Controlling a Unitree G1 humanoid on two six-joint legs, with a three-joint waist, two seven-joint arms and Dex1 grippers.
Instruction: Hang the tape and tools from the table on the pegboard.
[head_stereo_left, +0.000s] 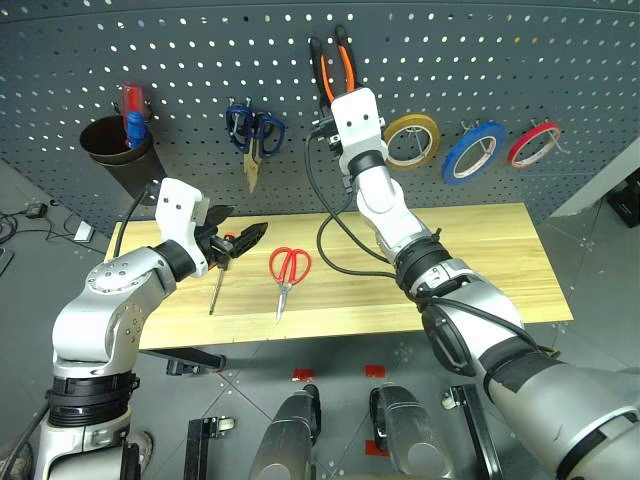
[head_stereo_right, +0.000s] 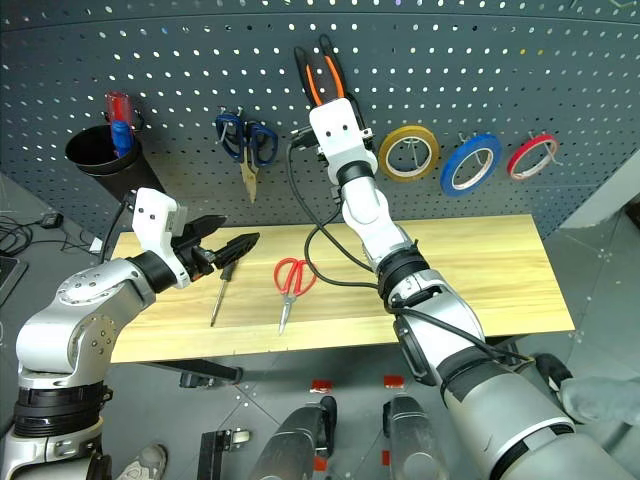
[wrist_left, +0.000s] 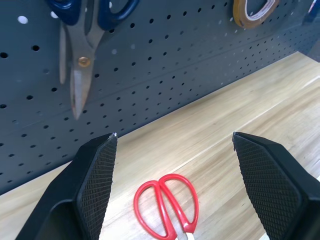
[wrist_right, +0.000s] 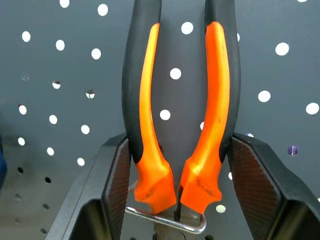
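Background: we are facing a dark grey pegboard (head_stereo_left: 420, 70) standing behind a light wood bench (head_stereo_left: 470, 260).
Pegboard contents: blue-handled scissors (head_stereo_left: 252, 135) are hanging beside a black cup (head_stereo_left: 115, 145); a yellow tape ring (head_stereo_left: 412, 140), the blue tape (head_stereo_left: 472, 152) and a red tape ring (head_stereo_left: 533, 144) are hanging in a row on hooks at our right.
Right hand (head_stereo_left: 348, 98): we are raising it against the pegboard, its fingers (wrist_right: 117, 185) pinching the pliers (head_stereo_left: 335, 65) at the lower end of the handles, which are pointing upward.
Pliers detail: in the right wrist view the orange-and-black handles are standing between the finger pads, with a metal hook loop (wrist_right: 165, 222) crossing just below the orange grips. We cannot tell whether the pliers are resting on it.
Left hand (head_stereo_left: 240, 240): we are holding it spread and empty, above the left part of the bench.
Red-handled scissors (head_stereo_left: 287, 272): lying flat on the bench, blades pointing toward the front edge.
Screwdriver (head_stereo_left: 216, 290): lying on the bench just left of the red-handled scissors, its handle partly hidden under the left hand.
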